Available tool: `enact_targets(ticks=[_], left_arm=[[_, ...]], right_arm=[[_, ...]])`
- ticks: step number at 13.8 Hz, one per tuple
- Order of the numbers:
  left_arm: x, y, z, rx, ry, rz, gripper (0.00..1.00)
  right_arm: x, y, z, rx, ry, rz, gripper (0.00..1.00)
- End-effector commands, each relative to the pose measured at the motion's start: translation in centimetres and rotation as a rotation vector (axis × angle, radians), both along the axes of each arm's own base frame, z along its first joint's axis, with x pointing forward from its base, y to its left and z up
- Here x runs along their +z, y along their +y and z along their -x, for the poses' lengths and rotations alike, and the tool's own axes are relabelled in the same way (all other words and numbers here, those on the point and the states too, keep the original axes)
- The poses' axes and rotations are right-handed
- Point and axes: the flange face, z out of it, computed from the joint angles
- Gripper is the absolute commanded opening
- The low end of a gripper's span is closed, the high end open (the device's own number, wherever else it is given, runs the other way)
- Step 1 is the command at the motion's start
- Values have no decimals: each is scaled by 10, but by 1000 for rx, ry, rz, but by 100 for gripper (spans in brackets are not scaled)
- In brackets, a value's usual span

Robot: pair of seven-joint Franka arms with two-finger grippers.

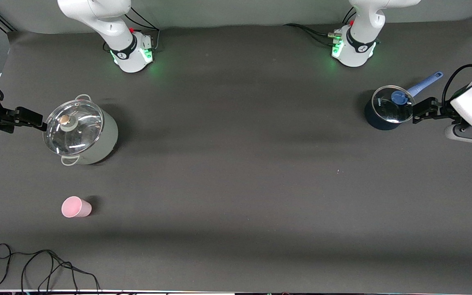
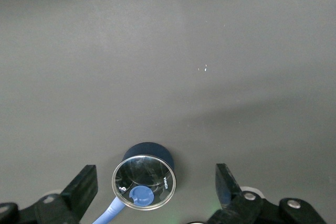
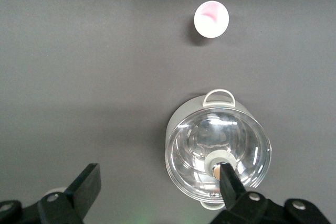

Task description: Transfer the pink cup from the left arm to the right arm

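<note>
1. We see the pink cup (image 1: pixel 76 207) standing on the dark table (image 1: pixel 236 176), toward the right arm's end, nearer to the front camera than the grey pot (image 1: pixel 81 131).
2. In the right wrist view, the cup (image 3: pixel 211 19) appears with its opening up and nothing touching it, well apart from the pot (image 3: pixel 218 150).
3. The right gripper (image 1: pixel 35 119) hangs just beside the grey pot's glass lid (image 1: pixel 72 128), at the table's edge on the right arm's end. Its fingers (image 3: pixel 84 187) are spread wide and hold nothing.
4. The cup lies well apart from the right gripper, with the grey pot standing between the two.
5. The left gripper (image 1: pixel 418 110) is at the other end of the table, just beside a small dark blue saucepan (image 1: pixel 385 110) with a glass lid and a light blue handle (image 1: pixel 424 84).
6. We see the left gripper's fingers (image 2: pixel 84 184) spread wide too, empty, with the saucepan (image 2: pixel 147 177) showing between them below.
7. The cup is a whole table-length away from the left gripper; neither pincer is near it.
8. A black cable (image 1: pixel 35 266) lies looped along the table edge nearest the front camera.
</note>
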Motion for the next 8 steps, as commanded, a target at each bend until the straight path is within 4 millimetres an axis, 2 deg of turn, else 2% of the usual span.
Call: enact_targets(ticks=[1, 8], left_arm=[[6, 1, 0, -5, 6, -7, 100], [6, 1, 0, -5, 6, -7, 100]], right_arm=[[7, -1, 3, 25, -1, -6, 100], [9, 0, 2, 26, -7, -6, 100]])
